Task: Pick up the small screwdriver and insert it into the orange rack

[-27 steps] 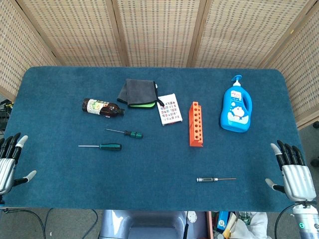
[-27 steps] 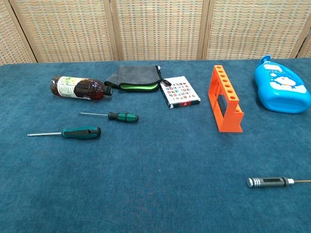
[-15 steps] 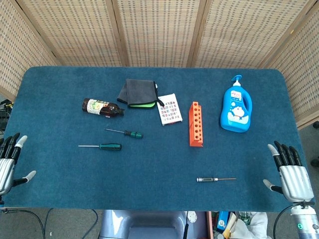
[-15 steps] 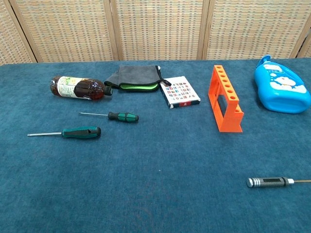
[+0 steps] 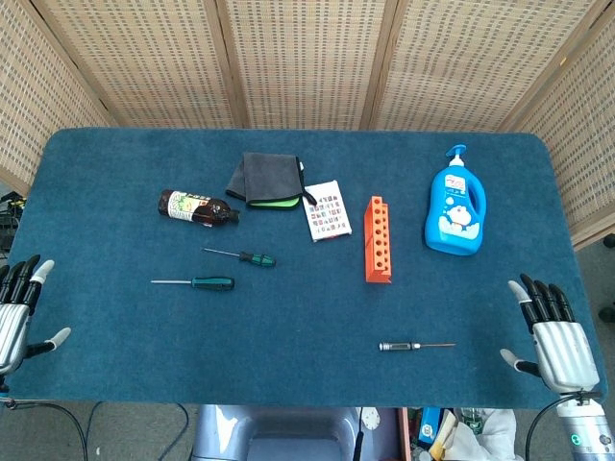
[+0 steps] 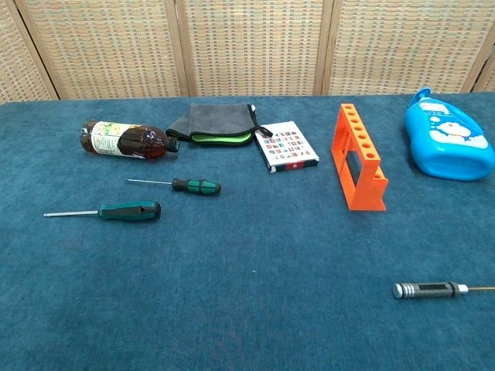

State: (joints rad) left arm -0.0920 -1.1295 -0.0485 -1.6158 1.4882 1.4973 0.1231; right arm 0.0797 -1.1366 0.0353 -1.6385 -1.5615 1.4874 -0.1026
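Meanwhile, both robot hands, left [image 5: 17, 312] and right [image 5: 550, 331], are hovering open-fingered, empty; the small silver-handled screwdriver [image 5: 415, 346] is lying near the orange plastic rack [image 5: 378, 238].

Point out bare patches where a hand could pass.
Bare cloth lies between the green screwdrivers and orange rack, and along the near edge left of the small screwdriver. The far strip, bottle to detergent, is crowded.

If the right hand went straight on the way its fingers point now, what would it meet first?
Probably nothing close. The right hand sits open at the table's near right edge, fingers pointing away over bare blue cloth. The blue detergent bottle and the small screwdriver both lie left of that line, though depth is uncertain.
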